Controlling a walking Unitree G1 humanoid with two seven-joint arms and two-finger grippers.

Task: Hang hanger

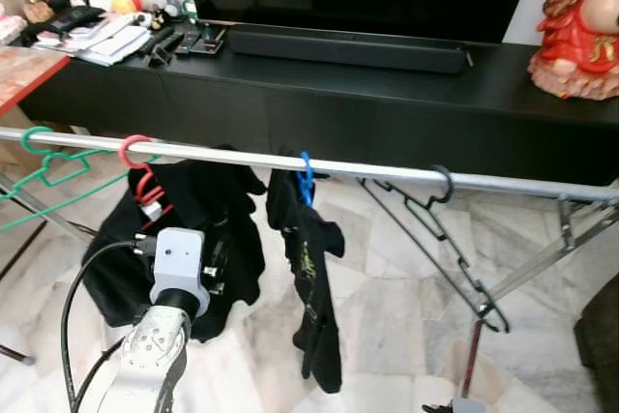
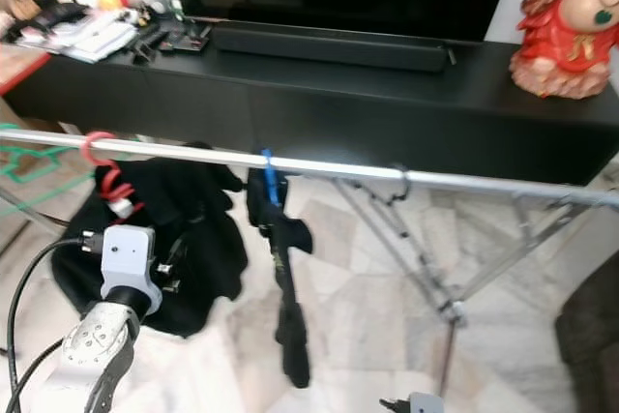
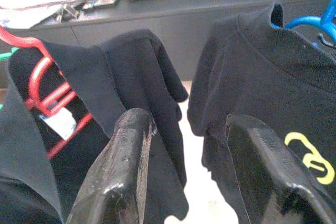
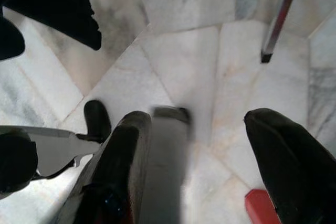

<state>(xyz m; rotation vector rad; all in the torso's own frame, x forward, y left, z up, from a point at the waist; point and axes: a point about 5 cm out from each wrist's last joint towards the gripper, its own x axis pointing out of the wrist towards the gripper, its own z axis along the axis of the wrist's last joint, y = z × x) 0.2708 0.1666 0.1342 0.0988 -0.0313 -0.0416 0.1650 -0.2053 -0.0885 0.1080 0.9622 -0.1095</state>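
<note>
A silver rail [image 1: 387, 171] runs across the view at mid height. From left to right it carries a green hanger [image 1: 44, 163], a red hanger [image 1: 141, 179] with a black garment [image 1: 227, 220], a blue hanger [image 1: 306, 181] with a black shirt [image 1: 314, 278], and a bare black hanger [image 1: 435, 215]. My left gripper [image 3: 189, 129] is raised just below the rail, in front of the garment on the red hanger. It is open with nothing between its fingers [image 3: 128, 150]. My right gripper [image 4: 197, 124] hangs low over the marble floor, open and holding nothing.
Behind the rail stands a long black TV console [image 1: 387, 94] with a soundbar [image 1: 348, 48], a red figurine [image 1: 580, 26] and clutter [image 1: 97, 31] at its left end. Slanted rack legs [image 1: 542, 263] stand at the right on the marble floor [image 1: 397, 316].
</note>
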